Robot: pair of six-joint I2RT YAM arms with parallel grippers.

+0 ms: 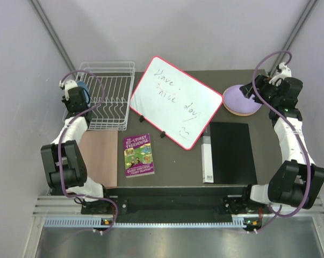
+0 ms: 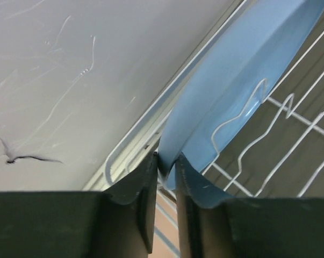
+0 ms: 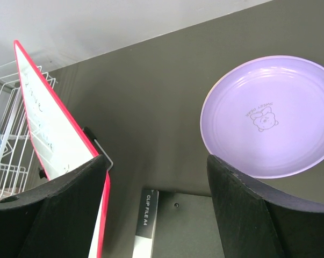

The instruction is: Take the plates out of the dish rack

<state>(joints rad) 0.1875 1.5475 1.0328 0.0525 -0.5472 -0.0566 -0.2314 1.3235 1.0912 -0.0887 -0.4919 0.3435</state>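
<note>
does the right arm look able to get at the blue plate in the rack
Probably not. The blue plate sits at the dish rack's far left side, the propped whiteboard stands between it and the right gripper, open by the lavender plate, and the left gripper is pinching its rim.

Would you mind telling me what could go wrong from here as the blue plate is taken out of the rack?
1. The left gripper pinches the blue plate only at its rim, and tines of the dish rack cross its face; lifted askew, it might snag and twist loose.
2. The propped whiteboard stands between the rack and the lavender plate under the open right gripper; a plate carried across could knock it.
</note>
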